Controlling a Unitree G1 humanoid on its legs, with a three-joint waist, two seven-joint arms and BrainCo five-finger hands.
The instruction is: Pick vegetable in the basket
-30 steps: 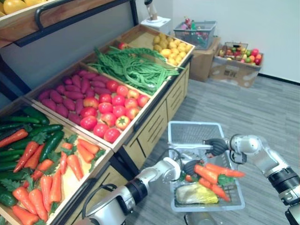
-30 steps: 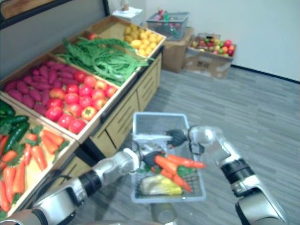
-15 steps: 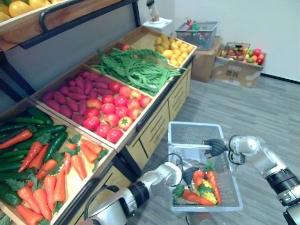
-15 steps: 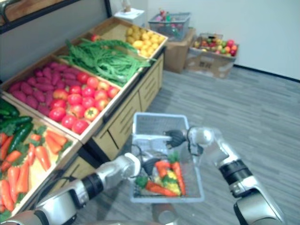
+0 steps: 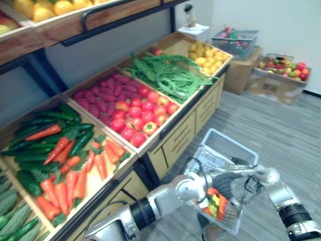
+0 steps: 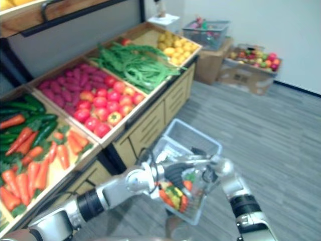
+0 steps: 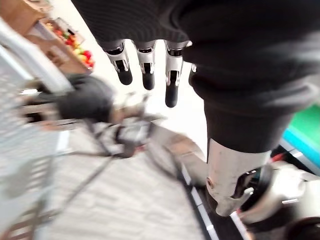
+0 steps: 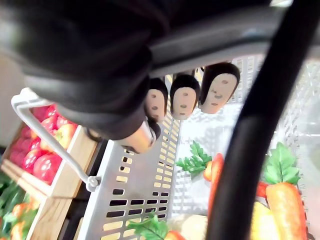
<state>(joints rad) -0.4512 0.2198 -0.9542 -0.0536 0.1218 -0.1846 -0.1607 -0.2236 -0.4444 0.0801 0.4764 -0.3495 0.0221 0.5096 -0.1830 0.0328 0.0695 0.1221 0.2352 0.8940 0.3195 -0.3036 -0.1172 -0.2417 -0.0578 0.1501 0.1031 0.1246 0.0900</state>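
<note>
A wooden stand (image 5: 186, 134) holds bins of tomatoes (image 5: 145, 113), purple roots (image 5: 103, 95), green beans (image 5: 168, 75) and what look like lemons (image 5: 208, 54). Past it, by the white wall (image 5: 281, 20), two cardboard boxes (image 5: 278, 85) stand on the grey floor (image 5: 291, 130), one heaped with fruit (image 5: 293, 70).

Looks like a grocery shop, produce section. Along the left of the frame, a long wooden stand (image 5: 176, 145) with sloped bins: carrots (image 5: 75, 183) and cucumbers (image 5: 45, 119) at lower left, tomatoes (image 5: 141, 113) and purple sweet potatoes (image 5: 103, 95) mid-frame, green beans (image 5: 168, 75) and yellow fruit (image 5: 210, 52) further up. At upper right, a wire basket (image 5: 234, 41) on a cardboard box (image 5: 241, 75), beside a box of mixed fruit (image 5: 278, 83). At lower right, a white shopping basket (image 5: 228, 146).
</note>
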